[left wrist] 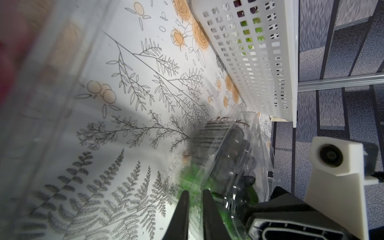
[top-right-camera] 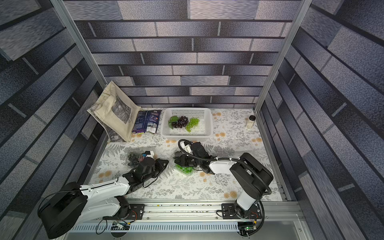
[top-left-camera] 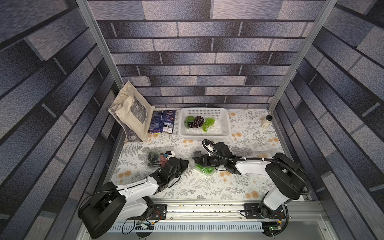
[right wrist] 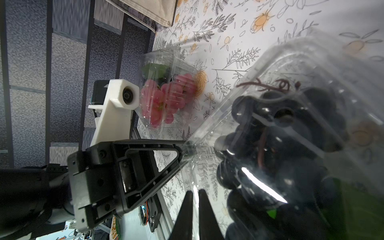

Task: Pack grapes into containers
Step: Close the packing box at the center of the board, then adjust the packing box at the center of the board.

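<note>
Closing second container (top-left-camera: 204, 169), first container (top-left-camera: 154, 160) filled | left gripper (right wrist: 187, 150) part open at rim, right gripper (right wrist: 195, 194) pressed together | grapes (top-left-camera: 197, 121) in basket (top-left-camera: 204, 136), third container (top-left-camera: 258, 146) left

White tablecloth (top-left-camera: 207, 187) printed with grey ferns and orange flowers. At the black left gripper (left wrist: 196, 199) and black right gripper (right wrist: 195, 197), a clear container (right wrist: 280, 62) shows black grapes (right wrist: 270, 116) and bright green grapes (top-left-camera: 204, 169). Beside the left jaws, away from the right jaws, pink-red grapes (right wrist: 166, 97). Past both jaws, a white basket (top-left-camera: 204, 137) holds dark purple grapes (top-left-camera: 196, 122) and a green bunch (top-left-camera: 208, 123). Walls (top-left-camera: 207, 52): grey-blue brick pattern.
</note>
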`<state>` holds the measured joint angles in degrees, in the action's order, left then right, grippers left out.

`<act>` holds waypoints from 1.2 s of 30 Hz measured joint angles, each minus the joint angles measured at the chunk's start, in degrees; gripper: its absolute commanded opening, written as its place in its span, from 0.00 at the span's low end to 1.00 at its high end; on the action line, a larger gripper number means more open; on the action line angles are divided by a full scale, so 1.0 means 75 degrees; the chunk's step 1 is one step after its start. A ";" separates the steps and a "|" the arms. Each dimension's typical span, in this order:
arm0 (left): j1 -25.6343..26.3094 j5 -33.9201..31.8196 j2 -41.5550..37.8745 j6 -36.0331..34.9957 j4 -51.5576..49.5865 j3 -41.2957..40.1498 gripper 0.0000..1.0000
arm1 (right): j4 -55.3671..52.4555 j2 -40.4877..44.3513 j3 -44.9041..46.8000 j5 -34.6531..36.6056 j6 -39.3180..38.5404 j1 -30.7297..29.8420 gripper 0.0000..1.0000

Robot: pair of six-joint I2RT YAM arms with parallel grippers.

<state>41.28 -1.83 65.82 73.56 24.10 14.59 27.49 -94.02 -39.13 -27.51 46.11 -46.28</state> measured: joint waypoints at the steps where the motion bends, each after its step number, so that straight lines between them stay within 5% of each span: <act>1: 0.0000 0.0000 0.0000 0.0000 0.0000 0.0000 0.14 | 0.0000 0.0000 0.0000 0.0000 0.0000 0.0000 0.10; 14: 0.0000 -0.0026 0.0137 0.0000 0.0163 0.0000 0.12 | 0.0009 -0.0035 0.0000 -0.0061 0.0000 0.0000 0.10; 19: 0.0038 -0.0099 -0.0122 -0.0009 -0.0446 0.0000 0.53 | 0.0035 -0.0035 -0.0003 -0.0114 0.0000 0.0000 0.15; 22: 0.0058 -0.0172 -0.0562 -0.0082 -0.1201 0.0006 0.61 | 0.0029 -0.0009 -0.0023 -0.0143 0.0017 0.0000 0.23; 29: 0.0085 -0.0393 -0.1623 -0.0417 -0.2771 0.0431 0.63 | -0.0737 0.0717 -0.0058 -0.0020 -0.0038 0.0000 0.47; 36: 0.0356 -0.0571 -0.1731 -0.1230 -0.4249 0.1553 0.60 | -0.2891 0.2935 -0.0149 0.0868 -0.0673 0.0000 0.55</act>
<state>43.94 -6.11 52.84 64.34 -7.77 26.24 5.80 -72.01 -40.25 -20.99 41.06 -46.28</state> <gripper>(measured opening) 0.615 0.536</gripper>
